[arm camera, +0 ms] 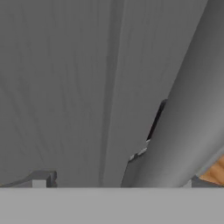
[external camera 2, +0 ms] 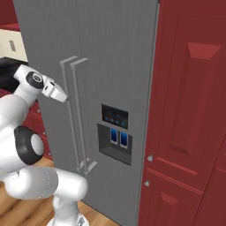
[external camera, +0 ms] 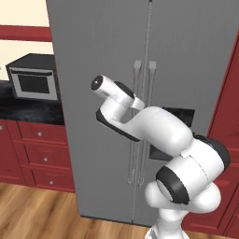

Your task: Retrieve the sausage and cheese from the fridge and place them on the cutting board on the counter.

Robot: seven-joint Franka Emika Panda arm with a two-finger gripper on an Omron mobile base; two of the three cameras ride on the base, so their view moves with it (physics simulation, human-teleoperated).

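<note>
The grey fridge (external camera: 93, 56) stands with both doors shut, so the sausage and cheese are hidden. Two long vertical bar handles (external camera: 138, 121) run down its middle. My gripper (external camera 2: 62, 96) is at the upper part of the left-hand handle (external camera 2: 66, 119). In the hand view the gripper (arm camera: 117, 181) is open, with the fingertips (arm camera: 41, 179) far apart and the thick handle bar (arm camera: 188, 109) lying between them, closer to the right tip. The black counter (external camera: 28, 112) lies to the fridge's left. The cutting board is out of view.
A microwave (external camera: 32, 77) sits on the counter over dark red drawers (external camera: 39, 135). A blue-lit dispenser panel (external camera 2: 115, 132) is set in the right fridge door. A tall red cabinet (external camera 2: 194, 110) stands right of the fridge. The floor (external camera: 32, 210) is wood.
</note>
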